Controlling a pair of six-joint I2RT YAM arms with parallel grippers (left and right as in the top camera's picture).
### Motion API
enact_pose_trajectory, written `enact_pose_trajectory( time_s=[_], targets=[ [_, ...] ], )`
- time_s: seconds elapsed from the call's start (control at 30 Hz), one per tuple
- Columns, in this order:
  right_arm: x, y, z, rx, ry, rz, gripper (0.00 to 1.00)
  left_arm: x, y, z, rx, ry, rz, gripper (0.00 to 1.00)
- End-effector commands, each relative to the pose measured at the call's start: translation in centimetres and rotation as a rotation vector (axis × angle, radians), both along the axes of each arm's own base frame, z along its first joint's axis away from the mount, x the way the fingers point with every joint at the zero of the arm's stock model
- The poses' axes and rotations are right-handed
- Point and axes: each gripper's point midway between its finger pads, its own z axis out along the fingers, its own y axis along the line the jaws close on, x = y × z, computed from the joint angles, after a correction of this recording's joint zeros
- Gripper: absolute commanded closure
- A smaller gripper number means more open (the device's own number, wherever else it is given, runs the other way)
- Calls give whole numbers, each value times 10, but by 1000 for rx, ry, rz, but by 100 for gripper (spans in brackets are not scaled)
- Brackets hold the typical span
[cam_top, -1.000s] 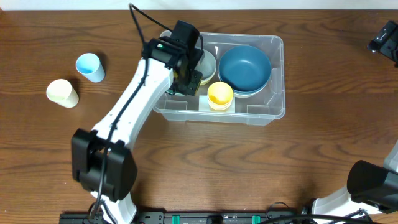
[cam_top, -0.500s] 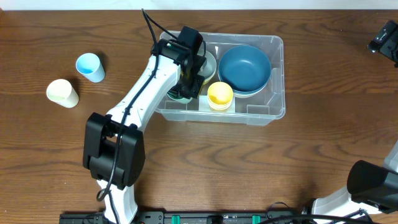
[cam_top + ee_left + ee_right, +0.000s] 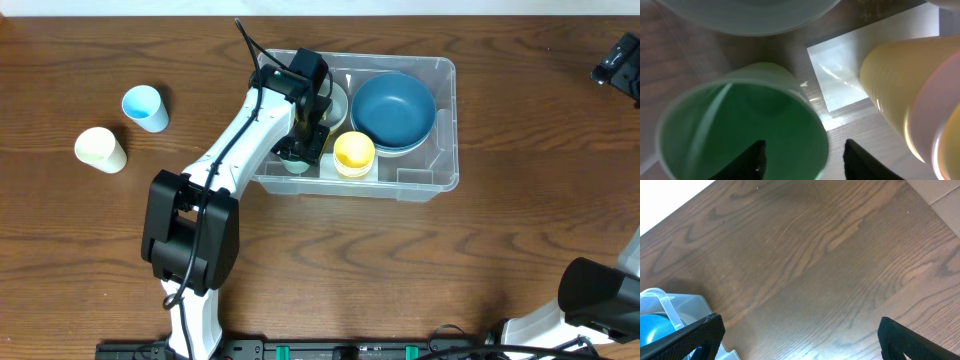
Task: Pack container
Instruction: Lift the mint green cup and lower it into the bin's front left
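Note:
The clear plastic container [image 3: 446,70] stands at the table's upper middle. It holds a blue bowl [image 3: 393,108], a pale green bowl [image 3: 338,100], a yellow cup [image 3: 353,152] and a green cup [image 3: 293,160]. My left gripper [image 3: 305,140] is low inside the container's left end. In the left wrist view its fingers [image 3: 802,155] straddle the rim of the upright green cup [image 3: 740,125], one inside and one outside, with a gap, so it is open. The yellow cup [image 3: 900,85] stands right beside it. My right gripper [image 3: 795,335] is open and empty over bare table at the far right [image 3: 618,68].
A light blue cup [image 3: 146,107] and a cream cup [image 3: 100,149] stand on the table at the left. The container's white label [image 3: 840,75] shows between the cups. The container's corner [image 3: 670,305] shows in the right wrist view.
My left gripper has come down and forward into the container's left front corner with the green cup, which now stands beside the yellow cup. The right arm has not moved.

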Motion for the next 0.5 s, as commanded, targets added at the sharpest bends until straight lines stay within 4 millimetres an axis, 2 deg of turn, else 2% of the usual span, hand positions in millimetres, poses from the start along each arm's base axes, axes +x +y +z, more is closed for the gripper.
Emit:
enact_pose_trajectory(
  time_s=[0.0,0.1,0.2,0.37,0.47],
  targets=[
    [-1,-3,-2,3,3,-19,1,-1,-3,0,-6,8,-6,47],
    [-1,-3,-2,3,3,-19,1,-1,-3,7,-7,6,-6,46],
    [-1,-3,-2,3,3,-19,1,2,-4,26,-14,-9,-6,46],
    [-1,-3,-2,3,2,-19,1,9,-5,86,-57,-109,-3,46],
    [-1,-3,-2,3,3,-19,1,16,-3,134,-96,-232,6,40]
  ],
)
